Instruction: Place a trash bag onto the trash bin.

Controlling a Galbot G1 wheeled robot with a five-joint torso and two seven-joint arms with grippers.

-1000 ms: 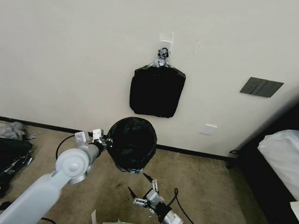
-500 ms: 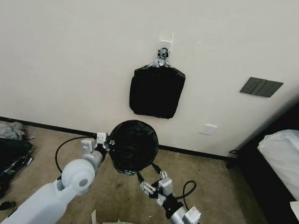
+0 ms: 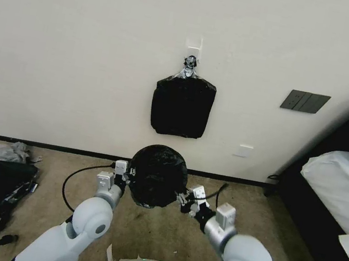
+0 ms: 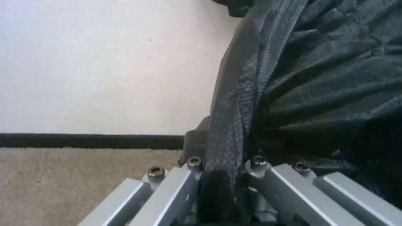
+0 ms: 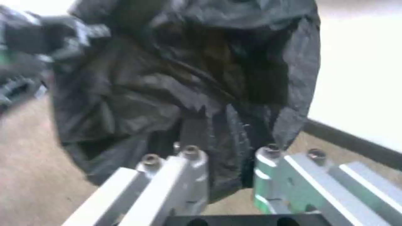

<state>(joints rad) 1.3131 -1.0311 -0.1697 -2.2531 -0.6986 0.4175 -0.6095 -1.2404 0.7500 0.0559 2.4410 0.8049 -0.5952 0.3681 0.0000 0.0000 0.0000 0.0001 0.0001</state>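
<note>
In front of the wall (image 3: 86, 43), off the floor (image 3: 156, 231), the trash bag (image 3: 156, 181) is stretched dark over the trash bin, whose own body is hidden under the plastic. A bundle of black bags (image 3: 182, 107) hangs from a clip above it. The left gripper (image 3: 128, 175) sits at the bag's left edge, clamped on a taut fold of film. The right gripper (image 3: 183, 197) meets the opposite edge; its jaws stand apart with loose plastic between them. The bag lies between both grippers, equally near.
</note>
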